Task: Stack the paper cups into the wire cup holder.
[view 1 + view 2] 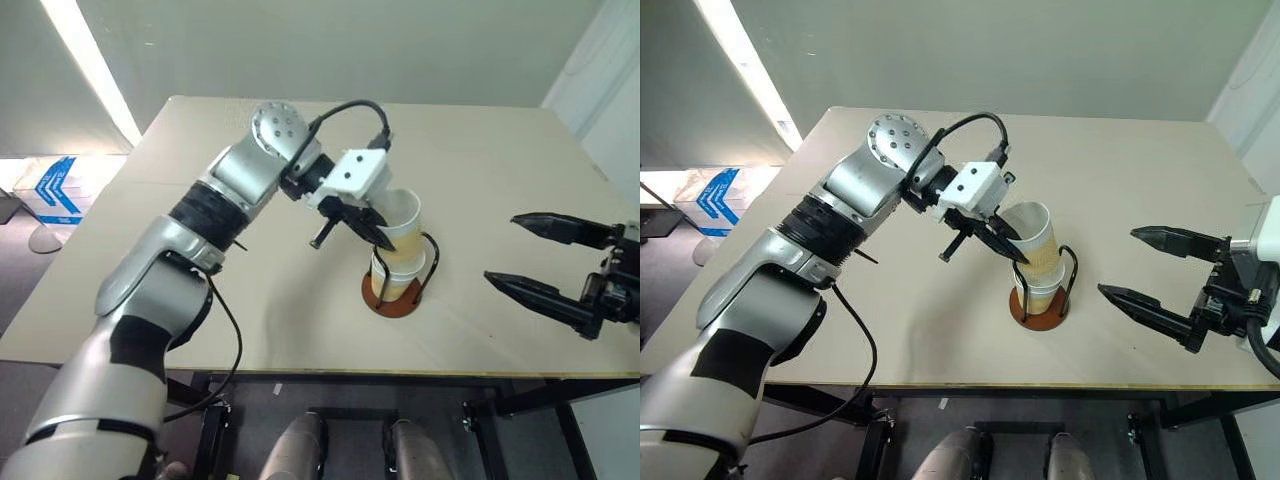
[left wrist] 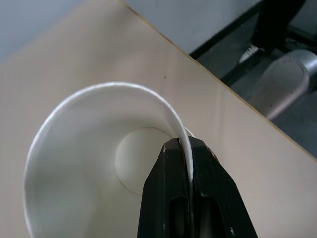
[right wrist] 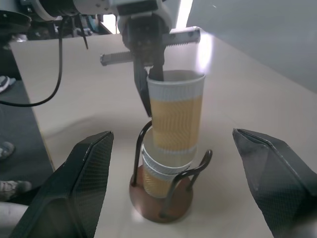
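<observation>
The wire cup holder, a rust-brown disc with black wire loops, stands near the table's front edge and has paper cups nested in it. A top paper cup with a white rim and tan wall sits tilted in that stack and rises above the loops. My left gripper is shut on this cup's near rim, one finger inside and one outside, as the left wrist view shows. My right gripper hangs open to the right of the holder, apart from it, with nothing between its fingers.
The beige table stretches back and to both sides of the holder. Its front edge runs just below the holder. A blue-and-white box lies on the floor at the left.
</observation>
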Controlling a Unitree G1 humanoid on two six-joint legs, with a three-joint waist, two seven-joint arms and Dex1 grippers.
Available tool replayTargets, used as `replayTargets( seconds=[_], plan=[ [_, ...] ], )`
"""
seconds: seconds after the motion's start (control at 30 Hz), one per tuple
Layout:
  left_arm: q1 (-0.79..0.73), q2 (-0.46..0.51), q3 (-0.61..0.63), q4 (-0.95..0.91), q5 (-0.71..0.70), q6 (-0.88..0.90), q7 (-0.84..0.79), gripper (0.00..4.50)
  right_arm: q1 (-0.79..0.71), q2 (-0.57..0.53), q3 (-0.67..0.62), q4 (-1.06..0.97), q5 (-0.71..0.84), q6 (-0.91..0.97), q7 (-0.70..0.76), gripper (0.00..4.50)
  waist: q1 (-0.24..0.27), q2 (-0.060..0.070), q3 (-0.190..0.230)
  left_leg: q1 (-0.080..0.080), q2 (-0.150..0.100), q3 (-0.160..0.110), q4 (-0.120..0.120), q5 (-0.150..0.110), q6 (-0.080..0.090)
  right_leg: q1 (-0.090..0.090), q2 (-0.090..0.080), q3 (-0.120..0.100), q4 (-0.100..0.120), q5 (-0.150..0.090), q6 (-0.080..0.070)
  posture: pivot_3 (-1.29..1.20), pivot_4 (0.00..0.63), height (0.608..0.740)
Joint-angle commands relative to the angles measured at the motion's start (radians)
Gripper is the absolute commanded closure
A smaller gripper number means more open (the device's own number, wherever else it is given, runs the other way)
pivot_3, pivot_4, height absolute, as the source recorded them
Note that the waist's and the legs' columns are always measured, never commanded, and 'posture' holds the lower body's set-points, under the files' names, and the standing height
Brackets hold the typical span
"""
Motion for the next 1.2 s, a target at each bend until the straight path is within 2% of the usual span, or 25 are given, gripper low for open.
replayTargets(
  seconds=[0.03, 0.17, 0.27, 0.43, 0.63, 0.77, 0.9, 1.03, 1.2],
  plan=[
    [-0.048, -0.020, -0.023, 0.029, 0.022, -0.067, -0.035, 4.45, 0.019, -0.012, -0.054, -0.023, 0.025, -0.019, -0.027, 0.43, 0.001, 0.000, 0.000, 0.000, 0.000, 0.000, 0.000, -0.001, 0.001, 0.000, 0.000, 0.000, 0.000, 0.000, 0.001, 0.00, 0.150, 0.740],
    [-0.068, -0.062, -0.033, 0.059, 0.024, -0.075, -0.035, 4.45, 0.038, -0.011, -0.049, -0.031, 0.027, -0.032, -0.047, 0.43, 0.001, 0.000, 0.000, -0.001, 0.000, 0.000, 0.001, -0.003, 0.001, 0.000, 0.000, 0.000, 0.000, 0.002, 0.003, 0.00, 0.150, 0.740],
    [-0.088, -0.094, -0.011, 0.089, 0.029, -0.065, -0.035, 3.85, 0.050, -0.011, -0.047, -0.032, 0.027, -0.041, -0.050, 0.43, 0.001, 0.000, 0.000, -0.002, -0.001, 0.000, 0.003, -0.005, -0.001, 0.000, 0.000, 0.000, 0.000, 0.001, 0.003, 0.00, 0.150, 0.740],
    [-0.119, -0.127, 0.052, 0.132, 0.029, -0.047, -0.035, 2.20, 0.069, -0.013, -0.055, -0.027, 0.024, -0.054, -0.043, 0.43, 0.002, 0.000, 0.000, -0.003, -0.001, 0.001, 0.007, -0.007, -0.005, 0.000, 0.000, 0.000, 0.000, -0.002, 0.006, 0.00, 0.150, 0.740],
    [-0.120, -0.101, 0.113, 0.132, 0.023, -0.027, -0.035, 0.12, 0.046, -0.028, -0.035, 0.003, 0.004, -0.083, -0.054, 0.43, 0.003, 0.000, 0.000, -0.003, 0.000, 0.002, 0.008, -0.010, -0.005, 0.000, -0.001, 0.000, 0.000, -0.003, 0.008, 0.00, 0.150, 0.740],
    [-0.098, -0.094, 0.213, 0.146, 0.045, -0.004, -0.024, 0.05, -0.056, -0.041, 0.031, 0.072, -0.080, -0.129, -0.138, 0.43, 0.003, 0.000, 0.000, -0.003, 0.000, 0.003, 0.009, -0.011, -0.004, 0.000, -0.001, 0.001, 0.000, -0.003, 0.008, 0.00, 0.150, 0.740],
    [-0.027, -0.056, 0.302, 0.122, 0.077, 0.039, 0.031, 0.05, -0.122, -0.047, 0.101, 0.129, -0.127, -0.142, -0.160, 0.43, 0.003, 0.001, 0.000, -0.001, 0.000, 0.002, 0.009, -0.011, -0.004, 0.001, -0.001, 0.000, 0.000, -0.003, 0.008, 0.00, 0.150, 0.740],
    [0.089, -0.001, 0.402, 0.010, 0.073, 0.161, 0.127, 0.05, -0.193, -0.056, 0.210, 0.223, -0.235, -0.168, -0.179, 0.43, -0.003, 0.002, -0.001, 0.001, 0.000, 0.004, 0.009, -0.011, -0.005, 0.002, -0.001, 0.001, 0.001, -0.003, 0.008, 0.00, 0.150, 0.740],
    [0.272, 0.025, 0.526, -0.208, 0.052, 0.337, 0.329, 0.05, -0.253, -0.056, 0.373, 0.329, -0.387, -0.258, -0.103, 0.43, -0.002, 0.002, -0.001, 0.001, 0.000, 0.004, 0.009, -0.007, -0.005, 0.002, -0.001, 0.000, 0.001, -0.002, 0.007, 0.00, 0.150, 0.740]
  ],
)
